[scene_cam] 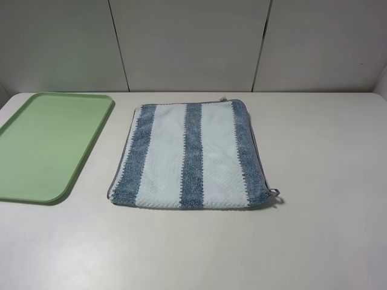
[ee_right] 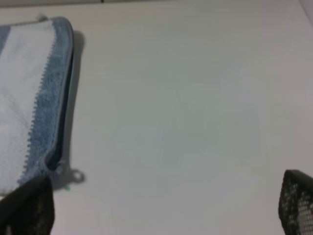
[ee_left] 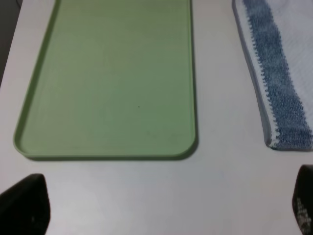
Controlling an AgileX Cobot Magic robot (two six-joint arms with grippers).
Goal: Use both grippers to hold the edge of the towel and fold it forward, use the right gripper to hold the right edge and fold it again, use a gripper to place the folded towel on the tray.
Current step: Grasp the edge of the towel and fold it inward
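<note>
Your left gripper (ee_left: 164,205) hangs with jaws wide apart, holding nothing, the tray (ee_left: 107,78) just ahead of it. Your right gripper (ee_right: 161,205) gapes likewise, empty; the towel (ee_right: 29,98) lies flat on the table (ee_right: 195,98) ahead, past one fingertip (ee_right: 27,208).

A pale, smooth table (scene_cam: 326,157) was seen carrying two things, set apart with a bare strip of surface between them. The light-green tray (scene_cam: 42,145) was laid flat at the left side, while the striped towel (scene_cam: 190,156) was spread flat near the middle, two layers being visible along its right edge. A small corner loop (scene_cam: 274,193) was found sticking out just above the table at the towel's near right corner.
</note>
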